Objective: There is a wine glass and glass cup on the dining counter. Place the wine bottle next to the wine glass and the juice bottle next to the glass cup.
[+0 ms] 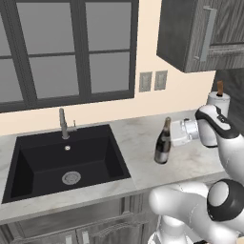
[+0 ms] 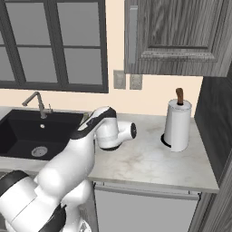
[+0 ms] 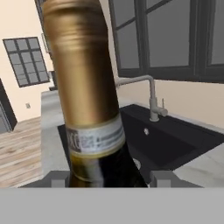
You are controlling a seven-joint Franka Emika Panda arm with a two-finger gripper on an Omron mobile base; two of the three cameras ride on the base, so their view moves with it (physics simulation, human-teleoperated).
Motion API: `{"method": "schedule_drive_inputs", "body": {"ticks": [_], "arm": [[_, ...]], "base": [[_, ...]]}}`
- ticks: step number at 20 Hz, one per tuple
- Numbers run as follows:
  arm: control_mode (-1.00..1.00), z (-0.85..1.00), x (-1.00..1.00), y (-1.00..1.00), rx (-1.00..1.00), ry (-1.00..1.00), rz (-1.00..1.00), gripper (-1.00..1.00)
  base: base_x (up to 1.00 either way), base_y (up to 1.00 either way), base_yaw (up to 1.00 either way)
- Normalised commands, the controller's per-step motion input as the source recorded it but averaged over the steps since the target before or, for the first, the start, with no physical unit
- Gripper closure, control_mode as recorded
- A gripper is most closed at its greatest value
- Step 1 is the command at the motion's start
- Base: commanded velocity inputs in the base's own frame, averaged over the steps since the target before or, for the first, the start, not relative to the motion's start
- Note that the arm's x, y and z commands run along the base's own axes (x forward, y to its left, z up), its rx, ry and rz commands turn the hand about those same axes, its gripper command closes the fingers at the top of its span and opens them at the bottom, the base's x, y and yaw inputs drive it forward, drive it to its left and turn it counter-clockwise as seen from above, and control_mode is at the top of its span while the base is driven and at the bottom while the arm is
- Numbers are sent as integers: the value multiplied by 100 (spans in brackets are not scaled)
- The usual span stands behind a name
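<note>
Fingers: in the hand view we see the two dark finger tips [image 3: 59, 178] at the bottom edge, one on each side of the wine bottle's neck, set close against it. We judge them closed on the bottle.
Gripper: in the left base view the gripper [image 1: 172, 133] sits right of centre, lying level, its tip meeting the bottle at the upper part.
Wine bottle: the wine bottle [image 1: 163, 143] stands upright on the marble counter, right of centre in the left base view. In the hand view its gold-foil neck and a pale band fill the left-centre of the frame, with dark glass below. We cannot tell whether its base touches the counter.
Counter: the marble counter [image 1: 143, 143] runs across the middle of the left base view.
Sink: a black sink [image 1: 66, 162] is set into the counter at the left of the left base view, well left of the bottle, with a metal faucet [image 1: 63, 124] behind it.
Paper towel roll: a white paper towel roll [image 2: 177, 124] on a holder with a brown knob stands right of centre in the right base view, on the same counter.
Wall: a dark-framed window [image 1: 66, 47] fills the upper left of the left base view; two outlet plates [image 1: 152, 81] sit right of it; a dark wood cabinet [image 1: 205, 33] hangs at the upper right.
</note>
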Motion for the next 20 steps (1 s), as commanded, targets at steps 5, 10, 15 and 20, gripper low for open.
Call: {"method": "schedule_drive_inputs", "body": {"ticks": [5,10,15,20], "arm": [[-100,39,-34,2,0,-2,3,100],[-100,21,-32,4,0,0,0,100],[-100,0,-4,2,0,1,0,100],[-100,0,0,0,0,0,0,100]], "base": [[0,0,0],[0,0,0],[0,0,0],[0,0,0]]}}
